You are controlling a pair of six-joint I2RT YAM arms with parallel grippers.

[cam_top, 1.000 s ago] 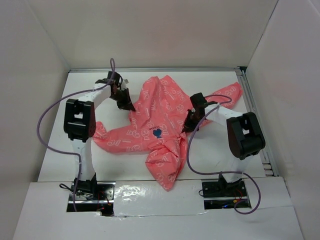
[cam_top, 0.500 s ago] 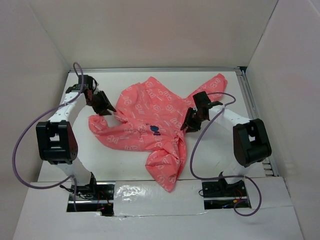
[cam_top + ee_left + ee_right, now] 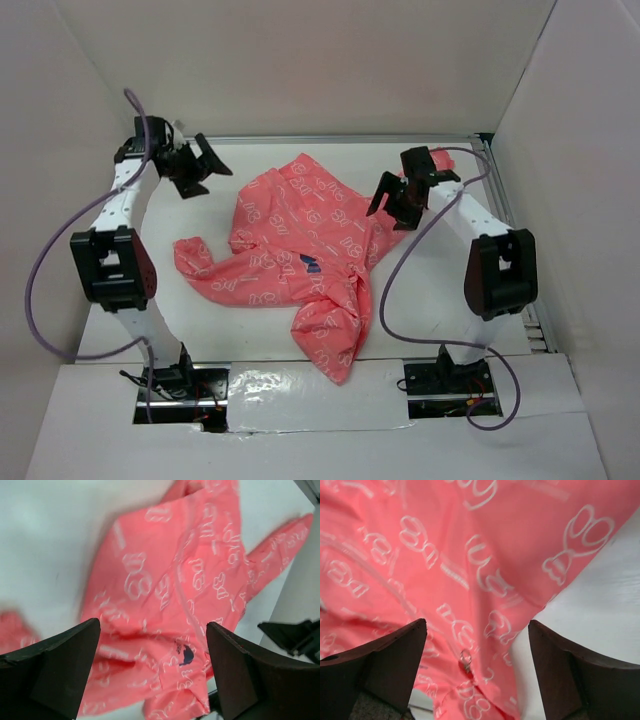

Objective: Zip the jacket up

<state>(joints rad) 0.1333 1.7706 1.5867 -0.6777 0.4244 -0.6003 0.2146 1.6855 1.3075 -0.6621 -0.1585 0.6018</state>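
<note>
The left arm (image 3: 112, 262) and right arm (image 3: 497, 272) stretch toward the far side, elbows out, left gripper (image 3: 205, 165) and right gripper (image 3: 392, 205) raised and turned inward, jaws spread wide, holding nothing.

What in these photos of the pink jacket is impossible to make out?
Top view: whether the jacket is zipped at all; too small, lost in folds.
Right wrist view: a zip pull shows, but creases hide its track, and the edges crop the jacket.
Left wrist view: the sleeve at the left edge is blurred and cut off.
</note>
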